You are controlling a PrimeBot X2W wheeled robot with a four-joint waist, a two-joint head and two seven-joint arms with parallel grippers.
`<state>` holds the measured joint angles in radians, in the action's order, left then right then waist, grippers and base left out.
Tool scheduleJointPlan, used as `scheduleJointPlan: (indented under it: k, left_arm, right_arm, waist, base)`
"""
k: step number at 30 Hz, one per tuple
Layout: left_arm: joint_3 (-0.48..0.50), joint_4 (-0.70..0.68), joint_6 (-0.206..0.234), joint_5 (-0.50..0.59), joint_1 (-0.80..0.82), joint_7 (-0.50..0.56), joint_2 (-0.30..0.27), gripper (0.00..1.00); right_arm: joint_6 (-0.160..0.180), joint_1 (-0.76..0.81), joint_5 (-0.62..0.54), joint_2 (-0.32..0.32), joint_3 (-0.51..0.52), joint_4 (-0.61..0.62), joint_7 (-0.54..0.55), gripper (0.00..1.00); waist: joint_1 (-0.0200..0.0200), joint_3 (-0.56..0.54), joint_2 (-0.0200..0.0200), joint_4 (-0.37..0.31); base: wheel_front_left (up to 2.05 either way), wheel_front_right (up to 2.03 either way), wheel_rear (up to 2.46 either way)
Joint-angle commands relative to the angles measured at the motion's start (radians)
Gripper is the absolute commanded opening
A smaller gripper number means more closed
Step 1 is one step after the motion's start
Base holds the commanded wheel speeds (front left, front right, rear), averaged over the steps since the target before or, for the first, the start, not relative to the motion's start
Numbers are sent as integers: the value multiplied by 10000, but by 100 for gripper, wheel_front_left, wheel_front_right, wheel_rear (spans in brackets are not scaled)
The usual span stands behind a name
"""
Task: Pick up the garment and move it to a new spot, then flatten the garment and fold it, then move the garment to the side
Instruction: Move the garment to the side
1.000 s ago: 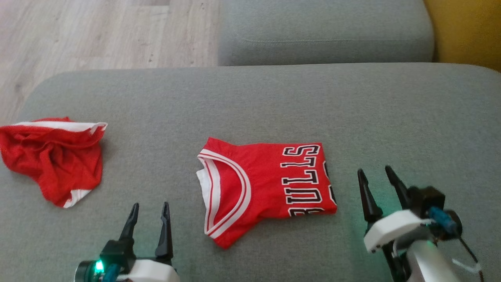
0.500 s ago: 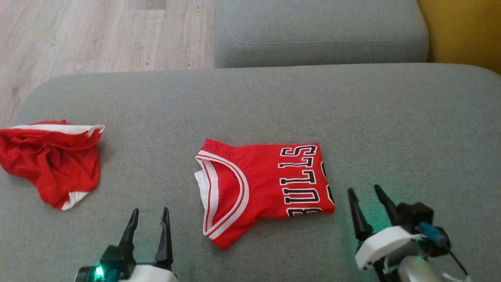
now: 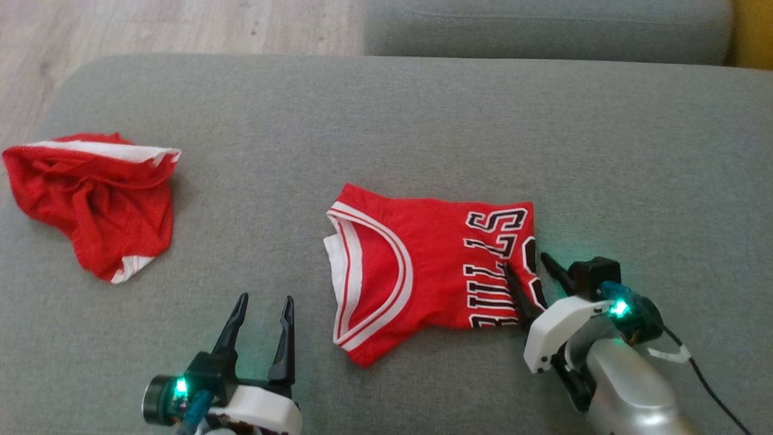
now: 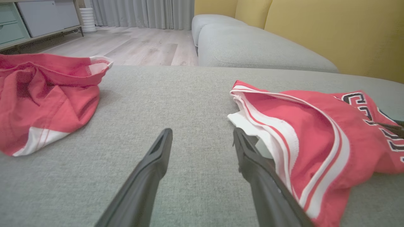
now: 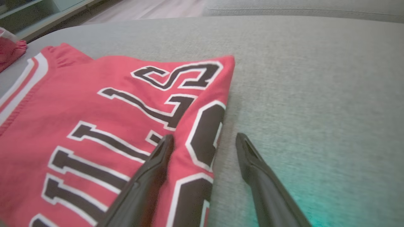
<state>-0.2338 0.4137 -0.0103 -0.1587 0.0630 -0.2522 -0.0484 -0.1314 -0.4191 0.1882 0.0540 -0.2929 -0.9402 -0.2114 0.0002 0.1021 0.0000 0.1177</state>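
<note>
Garment (image 3: 423, 266) (image 4: 315, 126) (image 5: 94, 126) — red mesh-knit jersey, folded to a rough rectangle, white-and-red striped trim along its curved opening. It lies flat at the middle of the grey woven sofa cushion (image 3: 423, 121). The lettering is black with a white outline and reads "BULLS".

Right gripper (image 3: 525, 263) (image 5: 204, 138) — fingers spread, straddling the jersey's lettered edge, one finger over the print and one over the cushion.

Left gripper (image 3: 266, 299) (image 4: 202, 130): fingers spread over bare cushion just beside the trim.

Crumpled red garment (image 3: 96, 193) (image 4: 41, 97), white-banded, lies well to the left.
</note>
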Motion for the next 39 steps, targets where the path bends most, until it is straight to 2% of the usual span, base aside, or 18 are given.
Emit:
scheduleJointPlan:
  k: [1, 2, 3, 4, 7, 10, 15, 22, 26, 31, 39]
  left_arm:
    - [218, -238, -5, -4, 335, -95, -18, 100]
    - [218, -238, -5, -4, 335, -95, -18, 100]
    - [228, -231, 8, -9, 333, -95, -18, 100]
    - [265, -224, 19, -14, 326, -95, -18, 100]
    - [383, -113, -18, 92, 275, -95, -18, 100]
    - [570, -121, -90, 216, 292, -95, -18, 100]
    - [762, -199, -111, 155, 230, -95, -18, 100]
    - [673, -279, -29, -171, 172, -95, -18, 100]
    - [562, -312, -22, -257, 266, -95, -18, 100]
    - [429, -291, -28, -266, 398, -95, -18, 100]
    - [180, -138, -164, -276, 650, -95, -18, 100]
  right_arm:
    - [7, -146, 334, -37, -642, -151, 222, 100]
    - [7, -146, 334, -37, -642, -151, 222, 100]
    - [7, -147, 508, -37, -851, -251, 290, 37]
    - [7, -154, 639, -37, -1012, -324, 273, 0]
    - [7, -243, 841, -37, -1291, -446, -3, 0]
    - [7, -389, 988, -37, -1234, -461, -296, 0]
    - [7, -373, 939, -37, -1654, -427, -450, 0]
    - [7, -335, 1126, -37, -1684, -79, -497, 0]
    - [7, -189, 1205, -37, -1602, 329, -500, 0]
    - [7, 110, 1227, -37, -1304, 808, -502, 0]
    - [7, 347, 685, -33, -739, 1325, -503, 0]
  waist:
    - [-2, 130, 0, 198]
    - [-2, 130, 0, 198]
    - [-2, 137, 0, 206]
    - [-2, 129, 0, 187]
    - [-2, 38, 0, -66]
    - [-2, -111, 0, -639]
    - [-2, -394, 0, -2185]
    - [-2, -530, 0, -4513]
    - [-2, -466, 0, -5503]
    - [-2, -341, 0, -6174]
    - [-2, -118, 0, -6298]
  base:
    - [0, 0, 0]
    - [0, 0, 0]
    - [0, 0, 0]
    - [0, 0, 0]
    - [0, 0, 0]
    - [0, 0, 0]
    - [0, 0, 0]
    - [0, 0, 0]
    - [0, 0, 0]
    - [0, 0, 0]
    - [0, 0, 0]
